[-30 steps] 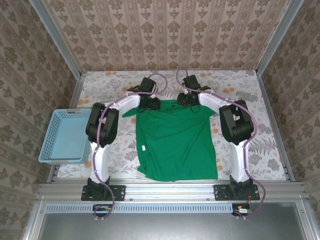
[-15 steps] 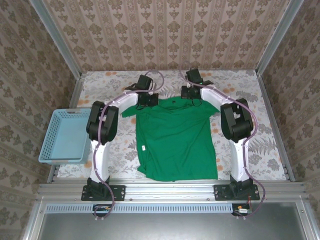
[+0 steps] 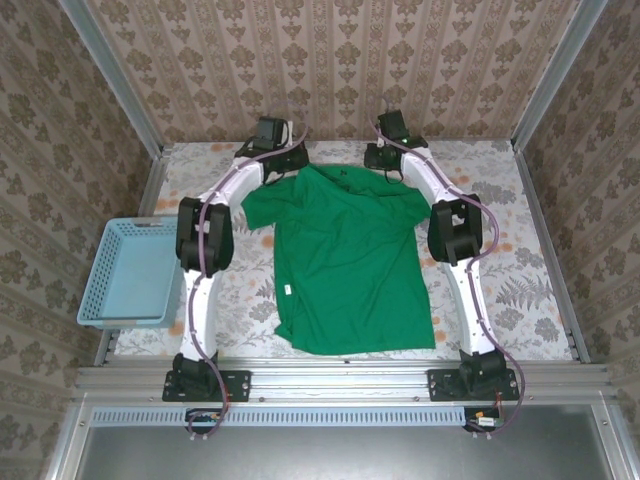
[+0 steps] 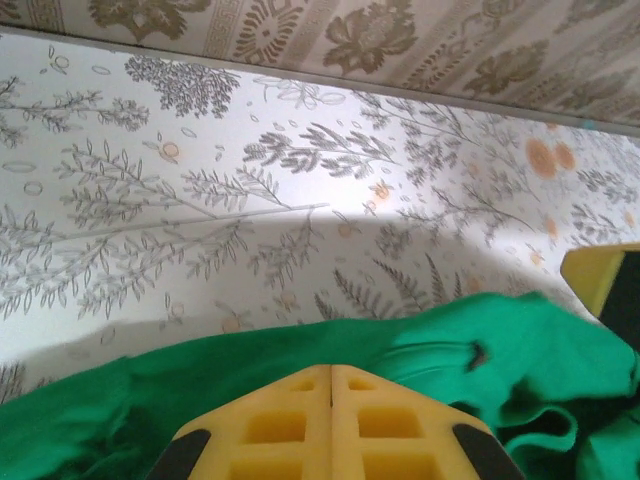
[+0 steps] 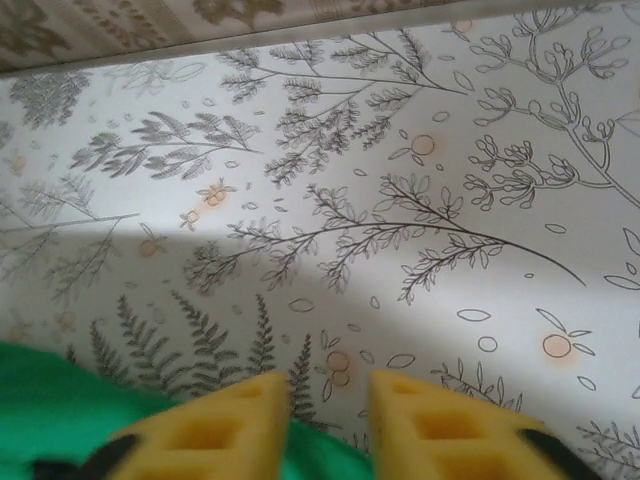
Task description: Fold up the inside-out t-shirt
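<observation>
At the middle of the flower-patterned table [image 3: 520, 300], the inside-out t-shirt [image 3: 350, 270] lies spread out, collar toward 12 o'clock near the wallpapered back wall [image 3: 340, 70], with the 2 arms arching along its 9 and 3 o'clock sides. The left gripper [image 4: 330, 375], at the shirt's 11 o'clock shoulder, has its yellow fingers pressed together on a bunched edge of green cloth. The right gripper [image 5: 328, 385], at 1 o'clock, stands partly parted over bare table and holds nothing, and a light-blue basket [image 3: 115, 240] rests well apart at 9 o'clock.
</observation>
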Controlling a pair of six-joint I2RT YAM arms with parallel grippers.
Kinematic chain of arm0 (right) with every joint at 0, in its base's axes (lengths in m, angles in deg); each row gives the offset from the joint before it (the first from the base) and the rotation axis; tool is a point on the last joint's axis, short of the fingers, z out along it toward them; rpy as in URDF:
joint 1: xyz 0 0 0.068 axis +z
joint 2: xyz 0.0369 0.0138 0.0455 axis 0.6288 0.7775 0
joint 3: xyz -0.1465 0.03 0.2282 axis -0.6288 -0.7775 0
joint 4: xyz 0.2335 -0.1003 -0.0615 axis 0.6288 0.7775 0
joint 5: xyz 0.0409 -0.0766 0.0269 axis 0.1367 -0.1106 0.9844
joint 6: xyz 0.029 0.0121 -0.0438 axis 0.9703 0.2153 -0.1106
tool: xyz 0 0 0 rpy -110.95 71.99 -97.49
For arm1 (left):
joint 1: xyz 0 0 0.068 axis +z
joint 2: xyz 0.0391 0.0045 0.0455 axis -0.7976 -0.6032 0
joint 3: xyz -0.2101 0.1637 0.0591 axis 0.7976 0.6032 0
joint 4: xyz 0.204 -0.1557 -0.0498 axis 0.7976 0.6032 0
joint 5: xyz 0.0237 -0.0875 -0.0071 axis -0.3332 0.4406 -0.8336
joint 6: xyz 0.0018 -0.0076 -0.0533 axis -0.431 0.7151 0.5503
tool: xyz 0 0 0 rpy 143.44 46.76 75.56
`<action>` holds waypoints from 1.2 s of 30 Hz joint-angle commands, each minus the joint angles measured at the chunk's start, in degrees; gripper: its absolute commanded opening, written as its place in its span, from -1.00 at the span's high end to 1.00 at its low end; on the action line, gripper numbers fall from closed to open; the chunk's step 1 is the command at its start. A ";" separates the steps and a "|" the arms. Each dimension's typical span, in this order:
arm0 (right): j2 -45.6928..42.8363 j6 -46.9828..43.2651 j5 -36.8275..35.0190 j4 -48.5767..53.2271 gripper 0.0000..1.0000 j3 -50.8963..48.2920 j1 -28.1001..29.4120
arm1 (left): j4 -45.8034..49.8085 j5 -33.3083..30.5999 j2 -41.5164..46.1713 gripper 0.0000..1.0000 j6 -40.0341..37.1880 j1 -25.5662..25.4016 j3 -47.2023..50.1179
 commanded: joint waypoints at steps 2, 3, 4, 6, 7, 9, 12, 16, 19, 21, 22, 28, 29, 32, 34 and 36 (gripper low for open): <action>-2.57 -2.25 -1.42 6.00 0.07 -0.38 -0.29 | 6.41 0.17 -7.21 0.98 1.12 0.56 -8.25; -5.18 -2.67 -1.38 3.98 -0.01 -4.42 -0.12 | 7.47 0.24 -8.70 0.93 1.07 0.83 -10.63; -7.77 -2.89 -1.36 1.97 -0.05 -8.71 0.11 | 8.54 0.27 -10.24 0.88 1.01 1.00 -13.16; -11.93 -2.91 -1.25 -1.39 -0.07 -15.42 0.59 | 11.21 -0.20 -13.11 0.82 0.90 1.29 -18.26; -13.64 -2.63 -0.99 -3.09 -0.09 -18.52 0.76 | 12.64 -0.31 -14.66 0.81 0.90 1.54 -21.29; -15.08 -1.89 0.73 -4.70 -0.09 -21.92 0.93 | 14.66 -0.28 -17.09 0.81 0.88 1.94 -26.09; -13.35 -1.65 1.46 -4.18 -0.08 -20.91 1.80 | 14.60 1.04 -18.73 0.81 0.94 2.43 -28.77; -10.44 -1.85 1.83 -3.28 -0.04 -18.78 3.18 | 13.09 2.63 -18.61 0.85 0.67 2.15 -27.97; -8.98 -1.66 1.97 -2.51 -0.03 -17.68 3.92 | 12.51 2.80 -18.29 0.87 -0.13 1.77 -27.24; -7.88 -1.50 2.02 -1.79 -0.02 -16.55 3.99 | 11.93 3.04 -18.05 0.87 -0.20 1.73 -26.57; -7.27 -1.50 2.53 -1.61 0.00 -15.96 4.05 | 11.59 3.15 -17.93 0.88 -0.17 1.73 -26.22; -3.88 -1.61 3.35 1.22 0.16 -12.34 4.28 | 11.19 3.11 -17.86 0.91 -0.15 1.77 -26.03; -3.76 -1.61 2.92 1.35 0.23 -12.22 4.32 | 11.15 3.07 -17.84 0.92 -0.14 1.77 -26.02; -4.14 -1.78 0.25 1.60 0.59 -12.23 4.27 | 11.16 3.07 -17.79 0.95 -0.25 1.91 -26.03; -4.56 -2.24 -1.16 1.89 0.81 -11.78 4.22 | 11.07 3.07 -17.71 0.97 -0.47 1.86 -26.03; -5.35 -2.40 -2.38 1.81 0.97 -11.61 4.17 | 10.85 3.20 -17.58 0.98 -0.48 1.97 -25.96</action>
